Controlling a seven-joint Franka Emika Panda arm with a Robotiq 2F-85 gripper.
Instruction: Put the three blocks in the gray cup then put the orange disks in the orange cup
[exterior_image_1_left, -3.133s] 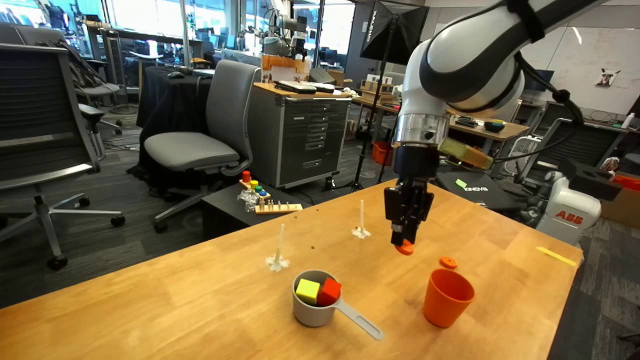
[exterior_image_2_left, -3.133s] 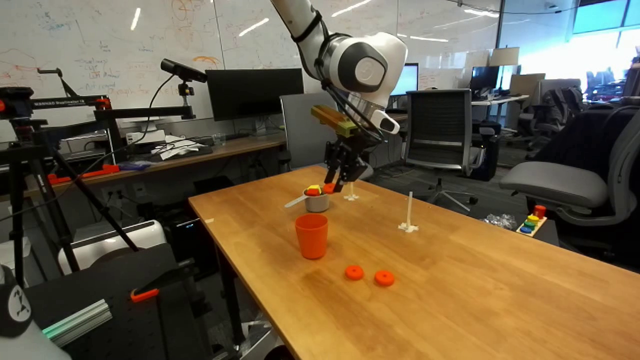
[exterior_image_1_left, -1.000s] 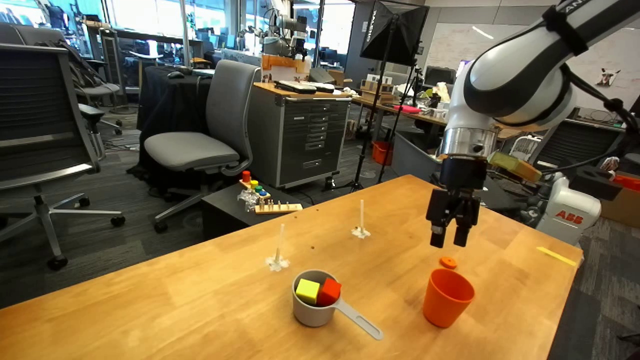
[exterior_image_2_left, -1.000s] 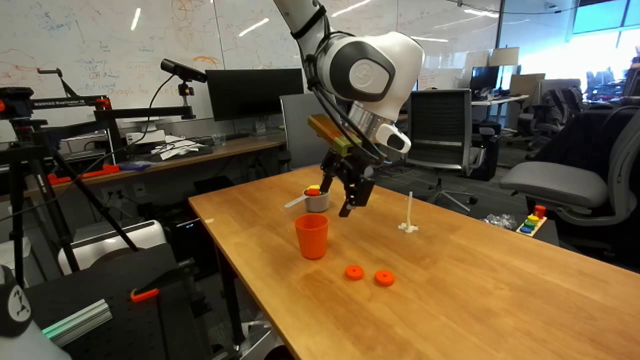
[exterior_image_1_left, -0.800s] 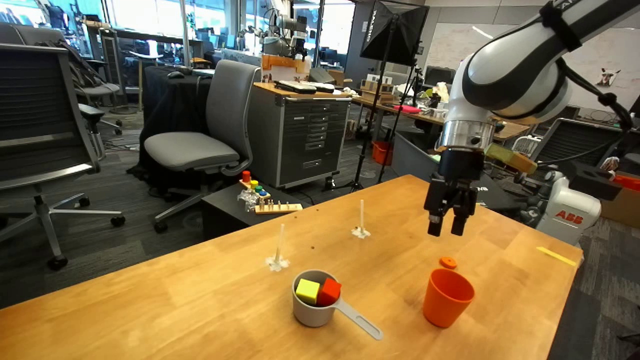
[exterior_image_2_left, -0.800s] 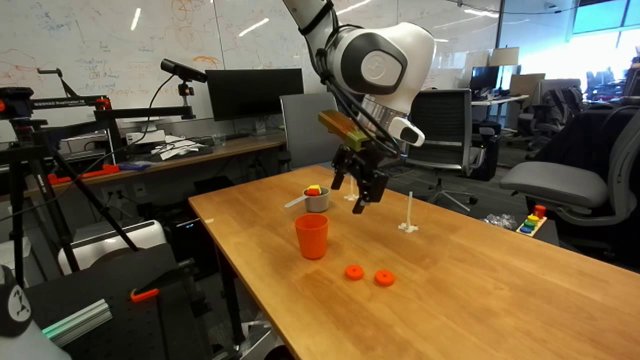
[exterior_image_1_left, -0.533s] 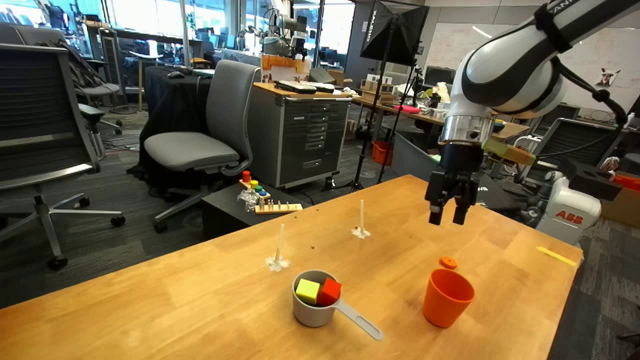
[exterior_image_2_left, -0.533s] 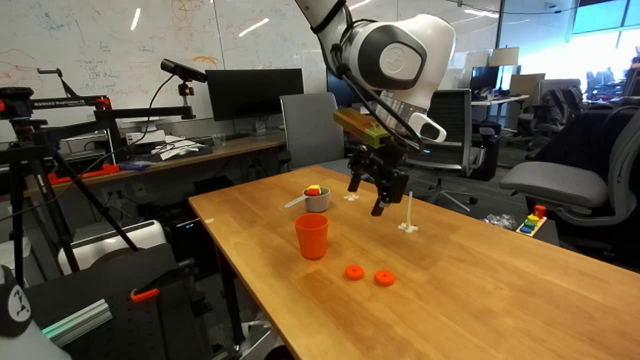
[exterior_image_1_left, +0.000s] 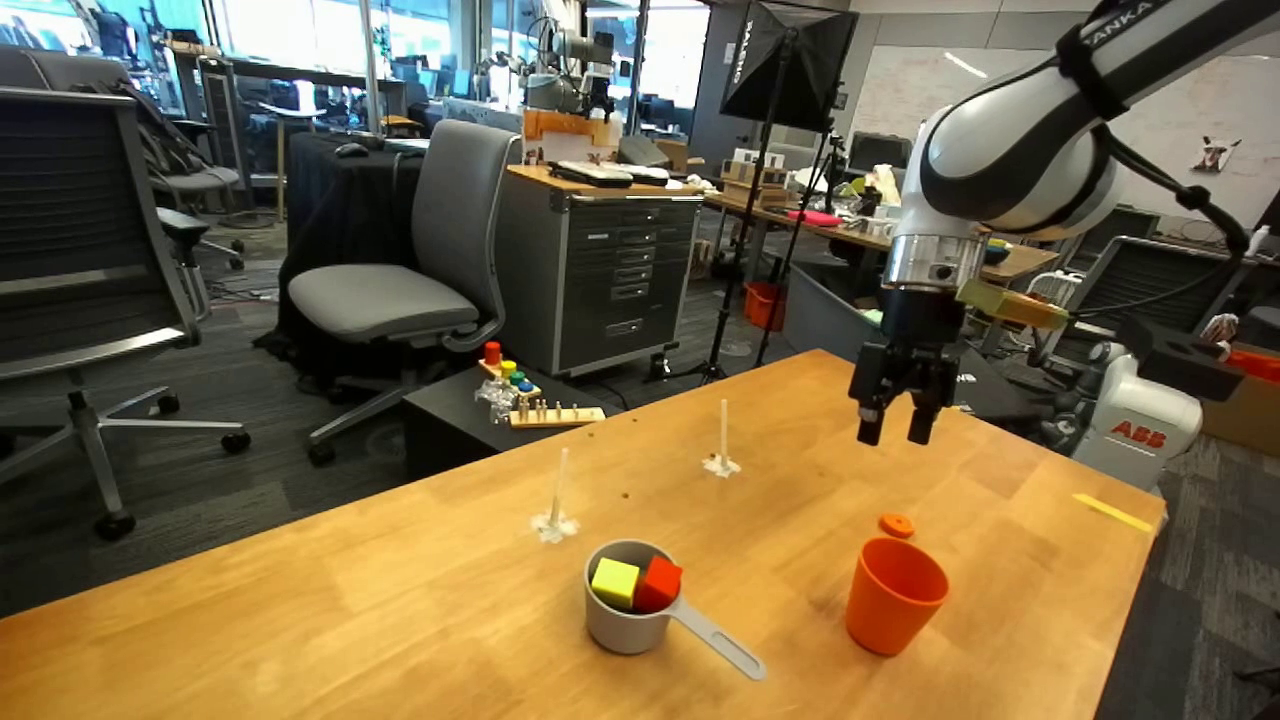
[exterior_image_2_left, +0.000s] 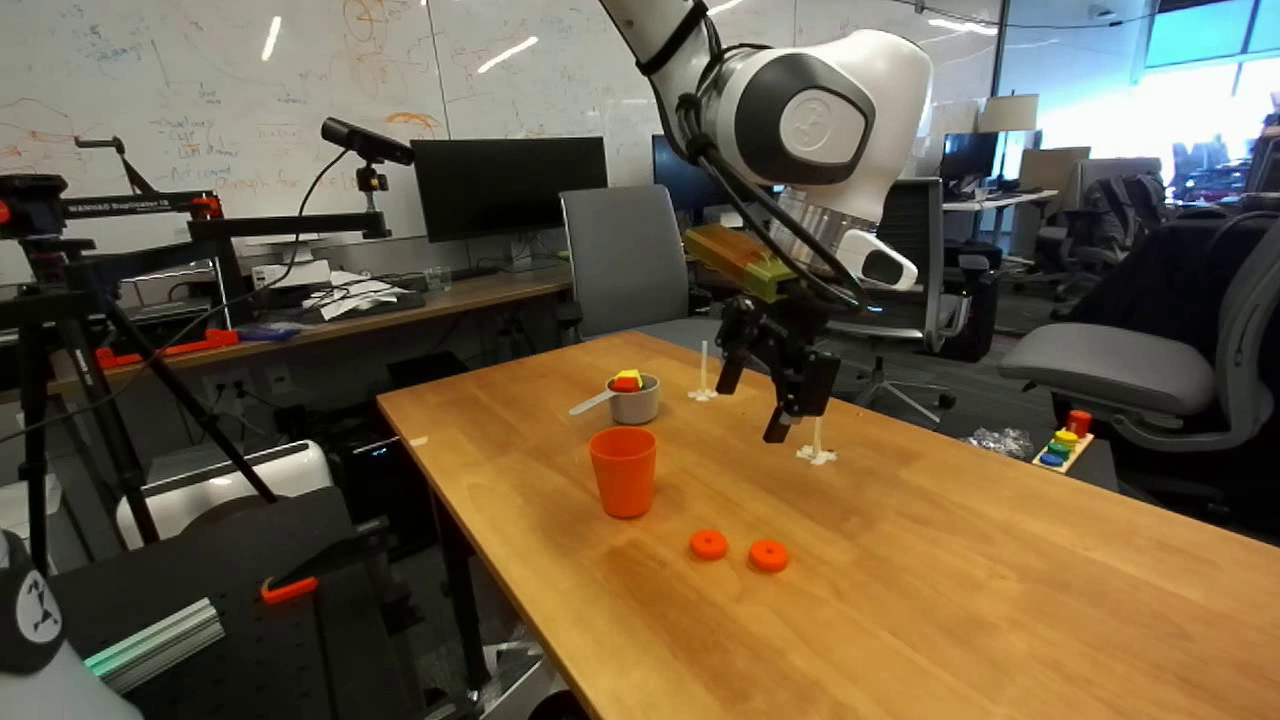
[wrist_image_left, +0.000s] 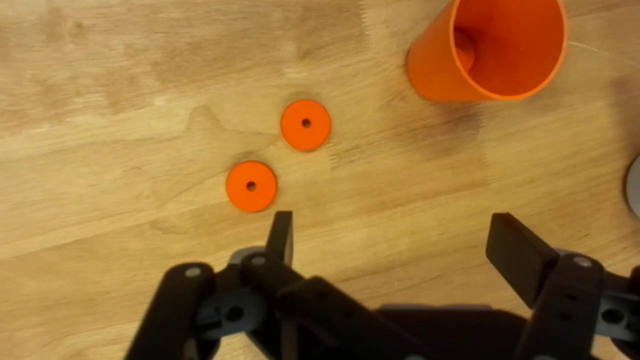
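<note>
Above the table, my gripper (exterior_image_1_left: 894, 438) (exterior_image_2_left: 752, 412) (wrist_image_left: 391, 216) hangs open, with only bare wood between its fingers. Two orange disks (wrist_image_left: 305, 124) (wrist_image_left: 251, 186) lie flat on the wood, left of the jaws in the wrist view. Beyond them stands the upright orange cup (exterior_image_1_left: 885, 612) (exterior_image_2_left: 624, 480) (wrist_image_left: 434, 75); a further disk (wrist_image_left: 465, 50) rests inside it. The gray cup (exterior_image_1_left: 625, 632) (exterior_image_2_left: 633, 407) contains a yellow-green block (exterior_image_1_left: 615, 583) and a red block (exterior_image_1_left: 659, 584). Of the three blocks, the remaining one is hidden.
Two thin upright pegs (exterior_image_1_left: 561, 485) (exterior_image_1_left: 724, 430) are taped to the table; my gripper partly covers one peg (exterior_image_2_left: 818, 435) in an exterior view. The gray cup's handle (exterior_image_1_left: 718, 640) sticks out to one side. Yellow tape (exterior_image_1_left: 1112, 512) marks the table near one edge.
Earliest, my gripper held an orange disk near the gray cup. It has since opened, and a disk is in the orange cup. Over the last second it has moved away from that cup.
</note>
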